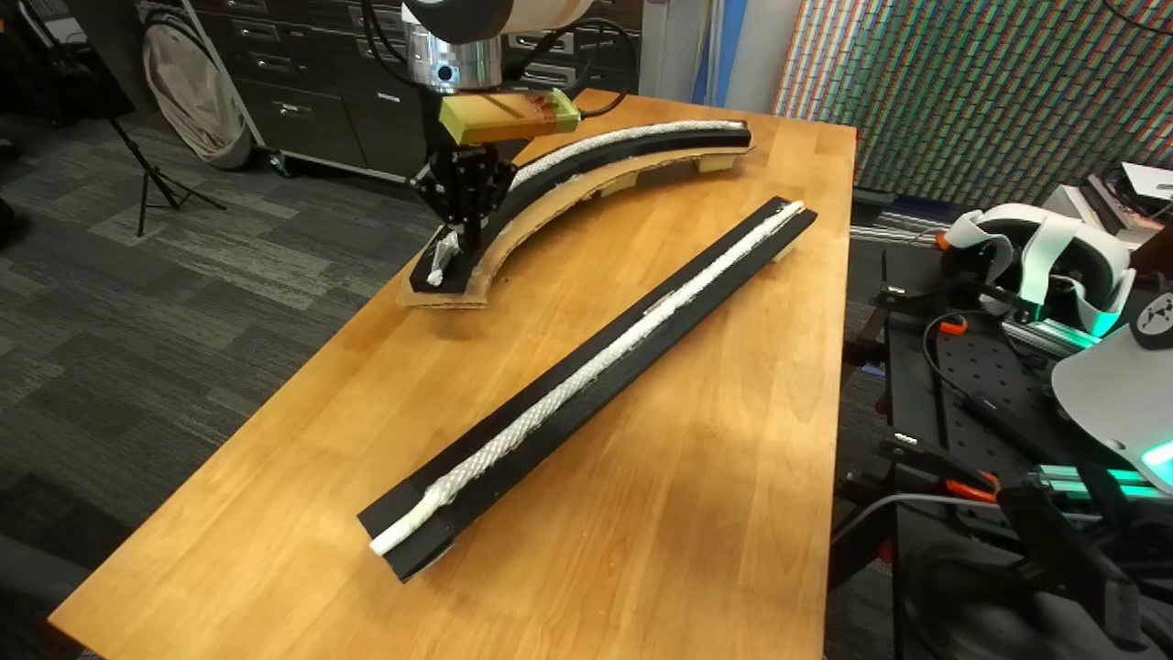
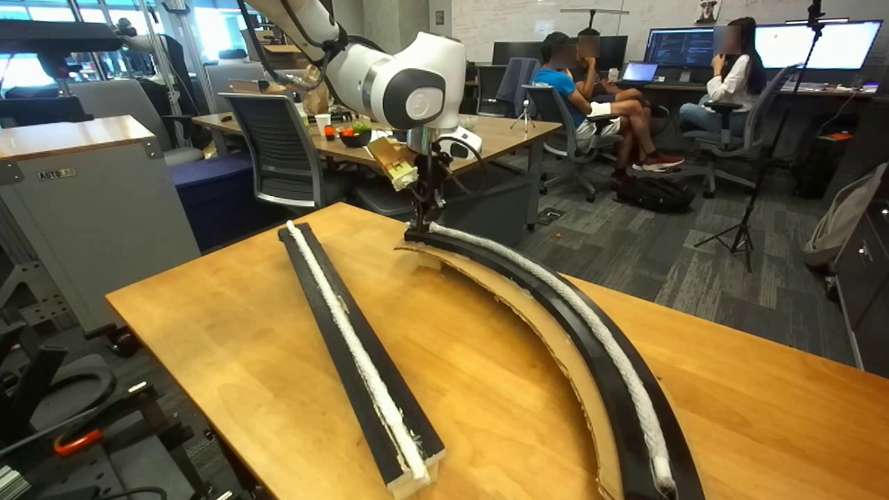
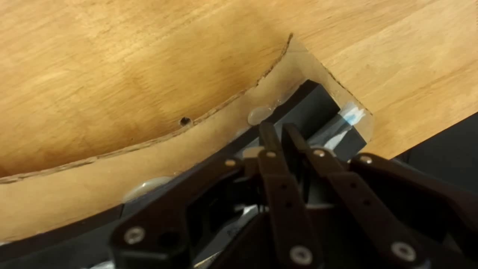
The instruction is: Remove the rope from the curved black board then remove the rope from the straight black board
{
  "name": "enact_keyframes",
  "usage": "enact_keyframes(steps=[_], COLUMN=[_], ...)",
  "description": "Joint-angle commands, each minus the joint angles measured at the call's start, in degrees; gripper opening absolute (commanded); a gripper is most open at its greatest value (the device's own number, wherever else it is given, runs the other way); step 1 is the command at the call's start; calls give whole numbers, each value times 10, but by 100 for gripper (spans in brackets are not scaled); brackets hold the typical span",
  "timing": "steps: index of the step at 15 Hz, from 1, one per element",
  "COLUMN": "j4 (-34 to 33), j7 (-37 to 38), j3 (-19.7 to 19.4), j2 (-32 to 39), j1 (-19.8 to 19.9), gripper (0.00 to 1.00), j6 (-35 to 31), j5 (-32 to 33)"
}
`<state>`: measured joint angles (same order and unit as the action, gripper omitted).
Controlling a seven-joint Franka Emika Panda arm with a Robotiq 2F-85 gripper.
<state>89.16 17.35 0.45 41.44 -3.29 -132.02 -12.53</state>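
Here's the gripper (image 3: 278,127) right down at one end of the curved black board (image 2: 574,321), and in the wrist view its fingers (image 3: 269,138) stand narrow, only a slim gap between the tips; whether there's rope pinched in there I can't tell, the tips hide the spot; the white braided rope (image 2: 618,351) lies along the top of the curved black board, running its arc up to the gripper, and a pale, shiny-wrapped rope end (image 1: 444,257) shows just beside the fingers, right by that end of the curved black board; under the curved black board, brown cardboard (image 3: 209,142) juts out along the hollow side; off that same hollow side, apart from the curved black board, lies the straight black board (image 1: 609,378), with a second white rope (image 1: 596,365) laid along its top from end to end; the wooden table (image 1: 733,440) carries the lot; over the gripper's end of the curved black board there's a yellow-green block (image 1: 509,115), up on the white arm (image 2: 437,59); out past the table edge, well apart from the curved black board on its hollow side, a white headset (image 1: 1049,257); and in an exterior view, far beyond the gripper's end of the curved black board, people (image 2: 564,85) are seated on chairs.
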Motion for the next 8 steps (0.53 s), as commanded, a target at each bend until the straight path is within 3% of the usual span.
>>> enact_keyframes(steps=[1,3,8], j4=[12,3,-22], j7=[-3,1,12], j3=[10,8,5], j2=[-14,-7,11], j1=[7,3,-8], gripper=[36,44,84], j6=[-32,-44,-51], j5=[-18,-15,-4])
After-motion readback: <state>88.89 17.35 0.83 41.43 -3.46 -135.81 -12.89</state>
